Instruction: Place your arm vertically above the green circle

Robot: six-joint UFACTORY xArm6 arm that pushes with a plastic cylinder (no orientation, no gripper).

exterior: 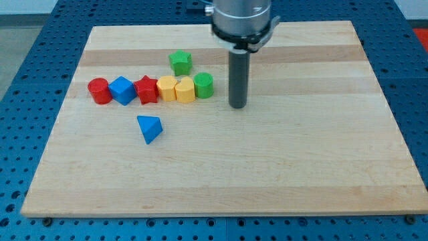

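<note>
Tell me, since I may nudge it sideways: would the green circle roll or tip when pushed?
The green circle stands on its flat end, squat, so it would probably slide rather than roll or tip. It touches a yellow block, which would likely move too. My tip is at its right.

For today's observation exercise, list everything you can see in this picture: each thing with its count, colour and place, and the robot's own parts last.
Red cylinder: 1, red, left end of the row.
Blue block: 1, blue, second in row.
Red star: 1, red, third.
Yellow blocks: 2, yellow, fourth and fifth.
Green circle: 1, green, right end of the row.
Green star: 1, green, above the row.
Blue triangle: 1, blue, below the row.
Wooden board: 1, tan, under everything.
My tip: 1, dark, right of the green circle, apart.
</note>
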